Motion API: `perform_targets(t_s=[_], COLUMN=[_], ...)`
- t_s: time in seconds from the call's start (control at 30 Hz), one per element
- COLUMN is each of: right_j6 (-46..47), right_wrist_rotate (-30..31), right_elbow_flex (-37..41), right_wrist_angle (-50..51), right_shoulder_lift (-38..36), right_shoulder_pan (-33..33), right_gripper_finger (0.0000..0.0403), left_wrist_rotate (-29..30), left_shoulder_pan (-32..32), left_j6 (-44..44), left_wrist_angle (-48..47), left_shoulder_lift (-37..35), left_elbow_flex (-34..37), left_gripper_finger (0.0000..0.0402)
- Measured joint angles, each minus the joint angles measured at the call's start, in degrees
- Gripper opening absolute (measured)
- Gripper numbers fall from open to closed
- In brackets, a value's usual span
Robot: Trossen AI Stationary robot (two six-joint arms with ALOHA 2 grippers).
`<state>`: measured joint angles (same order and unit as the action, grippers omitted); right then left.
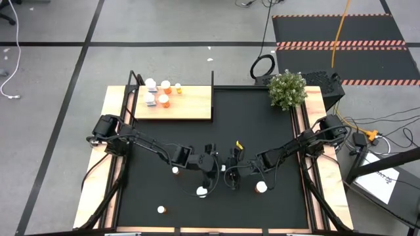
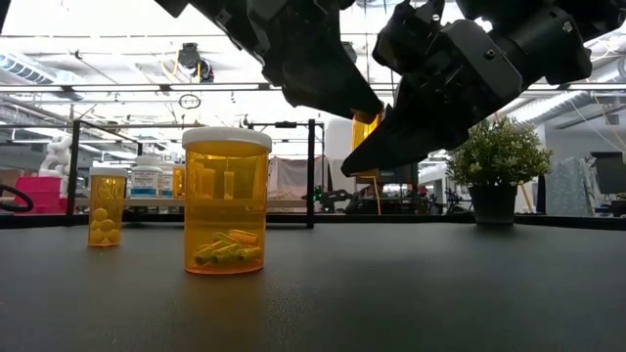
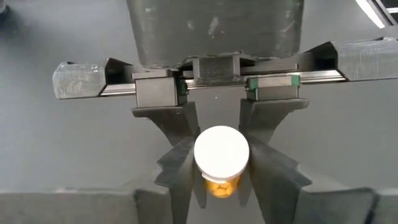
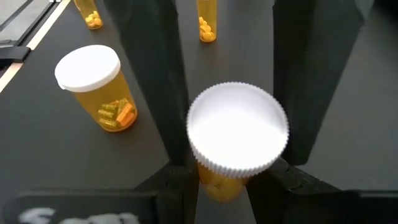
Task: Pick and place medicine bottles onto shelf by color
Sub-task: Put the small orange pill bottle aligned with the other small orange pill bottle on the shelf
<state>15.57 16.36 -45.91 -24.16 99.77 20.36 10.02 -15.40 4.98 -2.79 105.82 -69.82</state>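
Both arms meeting mid-mat, left gripper beside right gripper. Bottles grouped on shelf; others scattered on black surface.

Two dark jointed arms trailing black cables; grey rail, green-edged carriages (left wrist view); angular black fingers.

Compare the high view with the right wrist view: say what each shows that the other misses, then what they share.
Only the high view: the shelf at the table's far left edge with several medicine bottles on it, a potted plant, and the left gripper beside the right one.

Only the right wrist view: the right gripper shut on an orange bottle just below its white cap, and capsules inside a nearby bottle.

Both: the black mat with loose orange bottles still standing on it.
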Motion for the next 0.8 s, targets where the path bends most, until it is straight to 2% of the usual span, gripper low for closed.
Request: perform_targets(t_s=[0.2,0.47,0.57,0.8], right_j6=[0.0,-0.1,-0.2,0.3], right_wrist_rotate=[0.0,0.1,0.1,0.1], right_elbow_flex=[0.0,0.0,0.0,0.0], right_wrist_angle=[0.0,0.1,-0.2,-0.9], right_shoulder_lift=[0.0,0.0,0.0,0.0], right_shoulder_pan=[0.0,0.3,0.7,1.1], right_gripper_finger=[0.0102,0.0107,0.0124,0.0193], left_wrist_rotate=[0.0,-0.1,-0.1,-0.1], left_shoulder_pan=[0.0,0.0,-0.1,-0.1], left_j6=[-0.2,-0.2,-0.3,-0.3], left_wrist_angle=[0.0,-0.6,-0.9,-2.5], left_shoulder_lift=[0.0,0.0,0.0,-0.4], left_elbow_flex=[0.0,0.0,0.0,0.0], left_gripper_finger=[0.0120,0.0140,0.0134,0.0124])
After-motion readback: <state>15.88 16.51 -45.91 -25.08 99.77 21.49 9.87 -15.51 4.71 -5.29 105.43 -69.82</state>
